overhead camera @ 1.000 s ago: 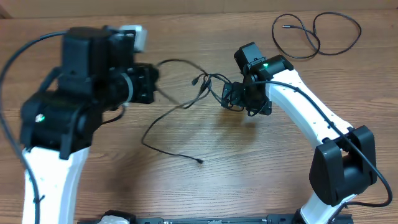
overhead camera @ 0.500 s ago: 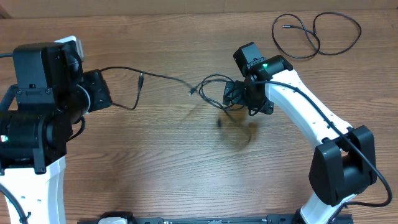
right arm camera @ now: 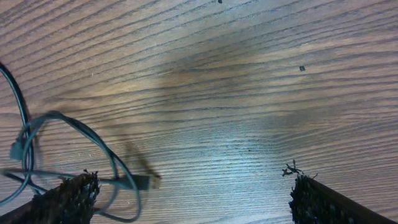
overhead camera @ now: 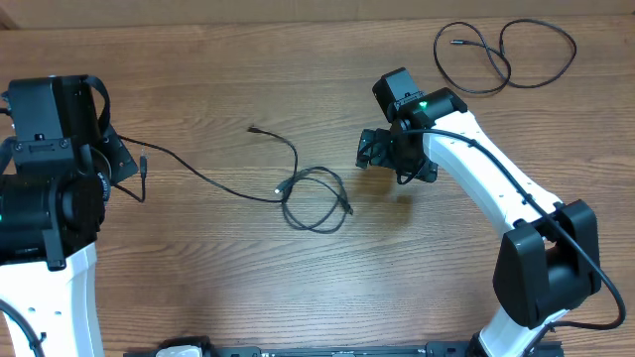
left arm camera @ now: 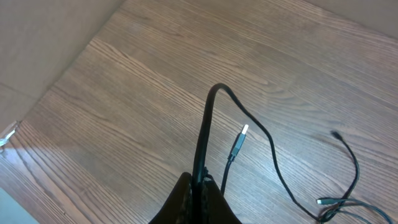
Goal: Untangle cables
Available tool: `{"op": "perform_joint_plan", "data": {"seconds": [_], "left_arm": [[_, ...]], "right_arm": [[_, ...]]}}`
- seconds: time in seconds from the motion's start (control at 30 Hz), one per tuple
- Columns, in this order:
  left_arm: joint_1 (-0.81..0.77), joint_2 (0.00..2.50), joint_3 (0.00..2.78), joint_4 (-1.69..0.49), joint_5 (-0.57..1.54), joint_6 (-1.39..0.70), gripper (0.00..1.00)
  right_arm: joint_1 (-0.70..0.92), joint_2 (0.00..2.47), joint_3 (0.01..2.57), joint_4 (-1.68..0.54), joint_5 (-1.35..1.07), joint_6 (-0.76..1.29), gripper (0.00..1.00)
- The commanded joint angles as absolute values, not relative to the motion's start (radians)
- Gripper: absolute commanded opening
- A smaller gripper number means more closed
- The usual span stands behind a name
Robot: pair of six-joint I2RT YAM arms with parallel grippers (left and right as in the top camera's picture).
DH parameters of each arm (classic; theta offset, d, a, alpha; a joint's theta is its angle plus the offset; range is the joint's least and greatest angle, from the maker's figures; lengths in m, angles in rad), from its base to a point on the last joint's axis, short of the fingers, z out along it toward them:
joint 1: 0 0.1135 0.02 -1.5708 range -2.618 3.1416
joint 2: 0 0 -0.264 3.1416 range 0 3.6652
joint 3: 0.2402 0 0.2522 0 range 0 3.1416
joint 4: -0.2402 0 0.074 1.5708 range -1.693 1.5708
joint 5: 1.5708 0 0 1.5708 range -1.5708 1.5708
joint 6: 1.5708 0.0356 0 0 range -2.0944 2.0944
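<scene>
The wooden counter carries everything, with the left arm at its far left edge and the right arm reaching in toward the middle. One of the cables, the far cord, lies by itself in the top right corner, well apart from the others, and looks already sorted. The rest lie in the middle: a held cord runs from the left side across to a small knotted loop just left of the right arm's reach.

The left tool is clenched on the held cord close to its silvery plug, which hangs free beside the pinch. The right tool is spread wide and released, with nothing between its fingers; the knotted loop sits at the left edge of its wrist view.

The step in hand seems to be drawing one cord out of the bundle. The loop is loose but not separated, so the next move likely calls for the left tool to open and let go of the held cord while the right stays off the loop
</scene>
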State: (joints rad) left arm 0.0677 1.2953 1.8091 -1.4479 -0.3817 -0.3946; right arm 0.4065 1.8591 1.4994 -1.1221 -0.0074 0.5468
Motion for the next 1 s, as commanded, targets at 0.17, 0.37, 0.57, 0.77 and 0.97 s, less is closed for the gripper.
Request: {"op": "perform_joint_plan", "data": {"seconds": [0.17, 0.37, 0.57, 0.77, 0.97], "left_arm": [[0.072, 1.305, 1.836, -1.428, -0.041, -0.31, 0.04], [0.072, 1.346, 1.836, -1.418, 0.352, -0.134, 0.04], [0.072, 1.426, 1.836, -1.439, 0.349, -0.134, 0.04], [0.072, 1.536, 1.835, -1.466, 0.064, -0.208, 0.04], [0.072, 1.651, 1.835, -1.473, -0.007, -0.251, 0.04]], "right_arm": [[0.402, 1.86, 1.492, -1.085, -0.057, 0.553, 1.0], [0.407, 1.86, 1.492, -1.026, -0.226, 0.503, 1.0], [0.415, 1.86, 1.492, -1.011, -0.263, 0.478, 1.0], [0.415, 1.86, 1.492, -1.011, -0.263, 0.478, 1.0], [0.415, 1.86, 1.492, -1.011, -0.263, 0.477, 1.0]]}}
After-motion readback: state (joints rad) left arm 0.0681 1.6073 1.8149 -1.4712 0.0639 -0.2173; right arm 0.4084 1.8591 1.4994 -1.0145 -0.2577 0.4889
